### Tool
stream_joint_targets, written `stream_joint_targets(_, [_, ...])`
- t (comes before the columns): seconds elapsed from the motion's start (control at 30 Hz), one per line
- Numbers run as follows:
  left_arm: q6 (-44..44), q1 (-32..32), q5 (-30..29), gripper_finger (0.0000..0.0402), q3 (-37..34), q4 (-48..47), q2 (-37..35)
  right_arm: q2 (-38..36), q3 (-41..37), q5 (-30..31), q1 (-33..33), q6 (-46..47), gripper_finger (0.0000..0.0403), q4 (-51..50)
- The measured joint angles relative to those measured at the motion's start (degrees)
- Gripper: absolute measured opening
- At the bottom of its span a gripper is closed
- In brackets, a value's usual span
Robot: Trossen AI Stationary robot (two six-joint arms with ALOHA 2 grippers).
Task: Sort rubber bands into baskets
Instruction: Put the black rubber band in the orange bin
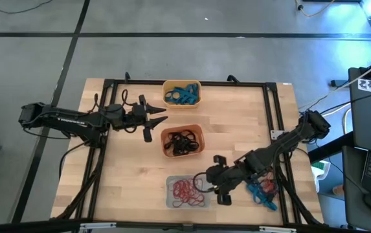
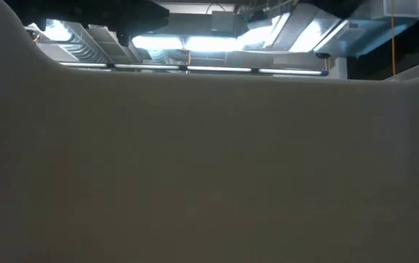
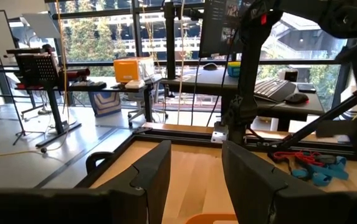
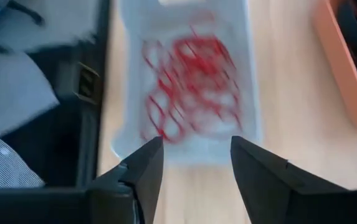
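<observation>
high view: left arm [image 1: 62, 120] lettering unreadable.

Four cameras around the bench [image 1: 140, 181]
High view looks straight down; low view is blocked by a close pale wall; right wrist view hangs close above the whitish basket [image 4: 184, 93], shared with high view; left wrist view faces across the bench toward windows
</observation>
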Motion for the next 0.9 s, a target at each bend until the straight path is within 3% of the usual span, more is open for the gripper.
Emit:
stream_joint_targets(0.4, [-0.07,0.0,0.0,0.0141,0.0,-0.1,0.0,-0.11,-2.05,-1.97,0.22,10.06,0.0177,-25.93])
stream_joint_targets(0.9, [-0.25,0.0,0.0,0.0141,-0.02,-0.14,0.0,-0.11,-12.72,-10.96,8.09,18.27,0.0176,-29.31])
